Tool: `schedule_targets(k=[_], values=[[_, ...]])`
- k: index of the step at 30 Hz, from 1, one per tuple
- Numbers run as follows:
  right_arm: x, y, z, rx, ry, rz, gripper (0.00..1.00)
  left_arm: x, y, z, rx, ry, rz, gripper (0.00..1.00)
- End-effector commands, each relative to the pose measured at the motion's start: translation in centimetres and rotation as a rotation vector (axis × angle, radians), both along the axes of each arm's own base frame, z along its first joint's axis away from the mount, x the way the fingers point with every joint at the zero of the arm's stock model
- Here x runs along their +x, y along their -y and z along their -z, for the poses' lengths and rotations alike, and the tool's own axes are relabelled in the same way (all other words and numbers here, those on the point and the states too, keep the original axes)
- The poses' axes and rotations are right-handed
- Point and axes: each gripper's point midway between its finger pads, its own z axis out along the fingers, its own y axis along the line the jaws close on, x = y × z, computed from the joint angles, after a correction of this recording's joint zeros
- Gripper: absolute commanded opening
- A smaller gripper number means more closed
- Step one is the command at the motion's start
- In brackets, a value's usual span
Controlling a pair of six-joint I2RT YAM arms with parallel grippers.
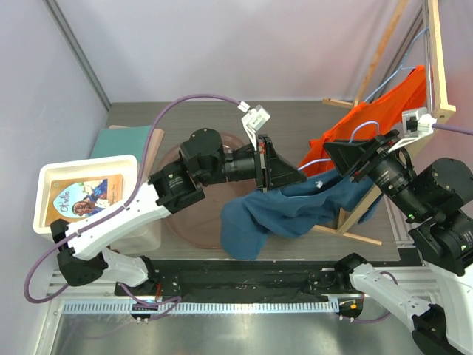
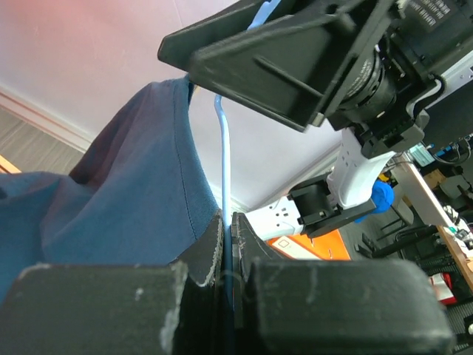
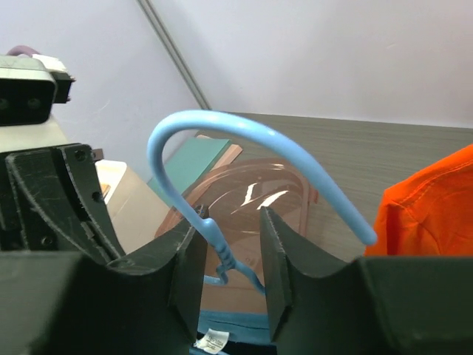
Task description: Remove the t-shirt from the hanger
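- T-shirt (image 1: 270,211): blue, bunched between the two arms. Its lower end hangs free above the tabletop (image 1: 295,118) and its upper part is still on the pale blue hanger (image 3: 251,137).
- Left gripper (image 2: 228,222): pinched tight on the hanger wire, with the shirt edge right against one finger.
- Right gripper (image 3: 230,229): narrow gap, straddling the twisted neck under the hook. The neck rests against one finger and isn't squeezed.
- Far right: an orange shirt (image 1: 373,111) is draped on a wooden rack (image 1: 436,59).

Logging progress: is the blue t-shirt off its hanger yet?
On: blue t-shirt collar label sits right under the hanger hook.
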Motion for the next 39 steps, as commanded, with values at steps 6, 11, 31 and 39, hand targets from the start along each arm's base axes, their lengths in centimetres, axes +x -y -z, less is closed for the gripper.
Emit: schedule_targets(k=[6,11,31,39], values=[[-0.8,0.6,-1.7,0.081,0.088,0.010,0.06,-0.6,-0.5,-4.5,-0.111,0.069,-0.005,0.13],[-0.9,1.6,-1.9,0.093,0.103,0.058,0.01,-0.2,-3.1,-3.3,-0.064,0.121,-0.097,0.49],[-0.9,2.0,-1.8,0.061,0.115,0.075,0.01,-2.9,-11.9,7.7,0.171,0.066,-0.172,0.52],[-1.1,2.8,-2.0,0.052,0.123,0.109,0.01,-2.4,-15.8,7.7,0.166,0.048,-0.305,0.00]])
